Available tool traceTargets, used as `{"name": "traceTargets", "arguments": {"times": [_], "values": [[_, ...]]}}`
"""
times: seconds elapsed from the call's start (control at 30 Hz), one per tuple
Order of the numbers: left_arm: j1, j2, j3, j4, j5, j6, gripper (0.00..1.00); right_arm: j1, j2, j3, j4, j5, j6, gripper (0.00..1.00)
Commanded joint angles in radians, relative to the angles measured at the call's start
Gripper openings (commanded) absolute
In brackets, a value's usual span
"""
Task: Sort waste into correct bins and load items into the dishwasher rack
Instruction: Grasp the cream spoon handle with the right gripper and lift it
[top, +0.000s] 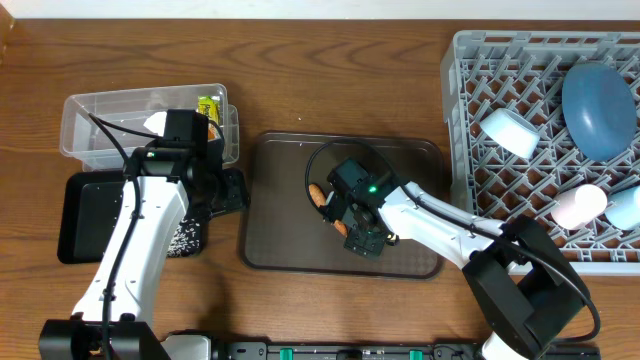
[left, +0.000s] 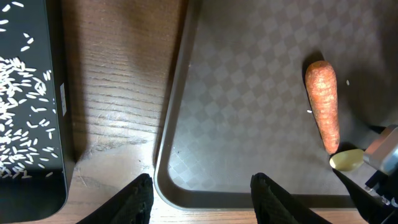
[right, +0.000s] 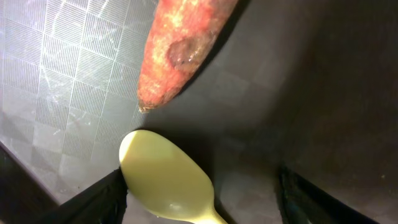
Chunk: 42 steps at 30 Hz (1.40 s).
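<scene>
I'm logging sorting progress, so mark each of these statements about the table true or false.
1. The carrot lies on the brown serving tray. True.
2. The rice grains are in the clear tub. False: they lie scattered on the black tray.
3. The pale yellow spoon is already loaded. False: it is on the serving tray, by the carrot's tip.
4. The dark blue plate sits in the grey rack. True.
5. The left claw is shut on the carrot. False: it is open and empty, over the serving tray's near edge.
</scene>
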Motion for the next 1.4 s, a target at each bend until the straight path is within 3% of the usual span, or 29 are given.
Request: {"name": "traceTargets", "arguments": {"times": [0.0, 0.2, 0.93, 1.37], "values": [[0.002, -0.006, 0.018, -0.005, -0.01, 0.003, 0.53, 0.016, 0.051, -0.044, 0.02, 0.063, 0.04, 0.7], [0.002, -0.006, 0.018, -0.005, -0.01, 0.003, 0.53, 0.019, 0.051, -0.044, 0.029, 0.065, 0.044, 0.59], [0.002, -0.006, 0.018, -0.006, -0.01, 0.002, 0.53, 0.019, 0.051, -0.044, 0.072, 0.062, 0.083, 0.4], [0.002, -0.006, 0.018, -0.006, -0.01, 0.003, 0.53, 0.017, 0.051, -0.044, 0.057, 0.066, 0.089, 0.4]]}}
